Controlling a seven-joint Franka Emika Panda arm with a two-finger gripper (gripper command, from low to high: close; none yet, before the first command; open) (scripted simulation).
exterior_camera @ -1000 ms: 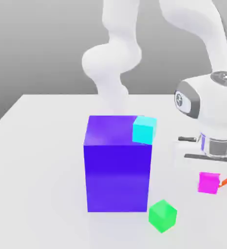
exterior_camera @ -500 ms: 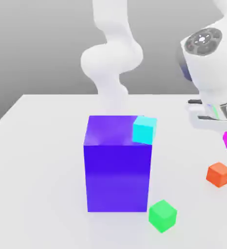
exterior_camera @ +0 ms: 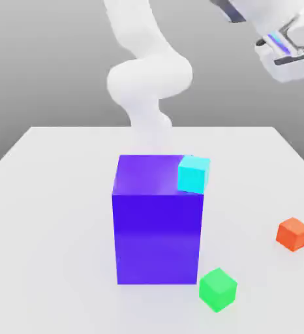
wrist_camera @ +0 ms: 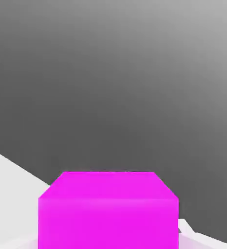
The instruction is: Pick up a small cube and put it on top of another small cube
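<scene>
The hand view shows the claw clenched on the small cube [wrist_camera: 107, 210], high above the table [exterior_camera: 63, 196].

I'm in a sim test scene, not a real room. My base sits at the far edge of a plain white tabletop [exterior_camera: 57, 196], w/ a flat grey backdrop behind it: no walls, furniture or clutter. Objs are bare glossy primitives w/ no texture: 1 big blue-purple block [exterior_camera: 158, 222], a cyan cube [exterior_camera: 194, 173] on its top corner, an orange cube [exterior_camera: 293, 233] and a green cube [exterior_camera: 218, 289] on the table. My hand cam gets the same grey gradient behind the magenta-pink cube [wrist_camera: 108, 211].
</scene>
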